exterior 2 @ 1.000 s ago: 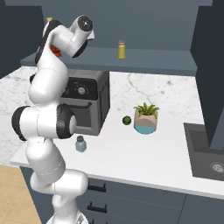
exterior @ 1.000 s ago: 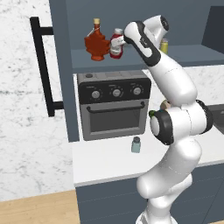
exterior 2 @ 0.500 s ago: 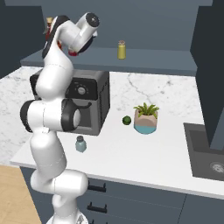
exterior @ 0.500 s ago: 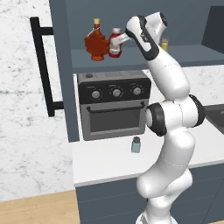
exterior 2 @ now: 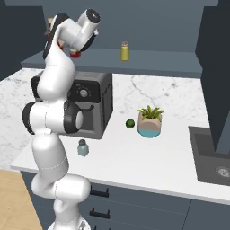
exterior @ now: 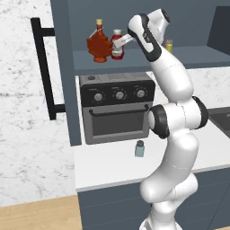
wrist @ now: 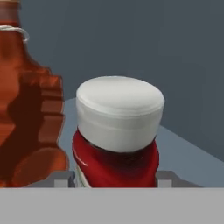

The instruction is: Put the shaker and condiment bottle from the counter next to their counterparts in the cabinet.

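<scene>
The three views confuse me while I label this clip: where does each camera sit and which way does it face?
Left base view: behind the arm's left, facing the dark blue-grey wall cabinet; arm rises at right.
Right base view: behind its right, facing the flat white countertop; arm at left.
Hand view: on the hand, along the gripper, at the small red white-capped ketchup bottle.
Shared: base views both show the pale blue-grey shaker.

Left base cam sits behind the arm, angled right across the tabletop [exterior: 108, 166] at the cabinet [exterior: 67, 67]. Right base cam mirrors it, angled left. Both share the toaster oven [exterior: 117, 108] and shelf. Hand cam sits tight on the condiment bottle [wrist: 116, 131].
</scene>
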You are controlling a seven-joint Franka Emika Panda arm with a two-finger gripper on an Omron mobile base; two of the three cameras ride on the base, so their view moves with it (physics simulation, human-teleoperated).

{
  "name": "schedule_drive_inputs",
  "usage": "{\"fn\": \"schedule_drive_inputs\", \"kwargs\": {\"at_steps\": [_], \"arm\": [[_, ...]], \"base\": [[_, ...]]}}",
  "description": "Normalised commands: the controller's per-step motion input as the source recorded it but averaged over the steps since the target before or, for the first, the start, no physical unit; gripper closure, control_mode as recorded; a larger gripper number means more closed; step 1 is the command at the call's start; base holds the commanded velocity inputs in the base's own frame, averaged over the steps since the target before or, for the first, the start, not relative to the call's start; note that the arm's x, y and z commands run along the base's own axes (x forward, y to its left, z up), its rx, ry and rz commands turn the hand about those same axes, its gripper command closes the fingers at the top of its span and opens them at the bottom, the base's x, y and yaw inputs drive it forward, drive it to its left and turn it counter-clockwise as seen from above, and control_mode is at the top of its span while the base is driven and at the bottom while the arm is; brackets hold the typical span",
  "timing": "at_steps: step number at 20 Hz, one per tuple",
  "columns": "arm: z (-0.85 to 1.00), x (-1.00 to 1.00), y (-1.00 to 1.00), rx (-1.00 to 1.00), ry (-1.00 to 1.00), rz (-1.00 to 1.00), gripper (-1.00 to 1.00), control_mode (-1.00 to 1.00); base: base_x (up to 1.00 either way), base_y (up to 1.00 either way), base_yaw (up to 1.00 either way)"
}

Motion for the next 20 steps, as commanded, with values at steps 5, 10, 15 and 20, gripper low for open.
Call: {"fn": "schedule_drive_inputs", "kwargs": {"at_steps": [5, 10, 15, 20], "arm": [[-0.35, 0.00, 0.00, 0.00, -0.02, 0.09, -1.00, -1.00], [-0.08, -0.11, -0.01, 0.00, -0.10, 0.10, -1.00, -1.00], [0.00, -0.39, -0.09, 0.00, -0.20, 0.06, -1.00, -1.00], [0.00, -0.59, -0.36, 0.00, -0.19, 0.00, -1.00, -1.00]], "base": [[0.00, 0.00, 0.00], [0.00, 0.00, 0.00], [0.00, 0.00, 0.00], [0.00, 0.00, 0.00]]}}
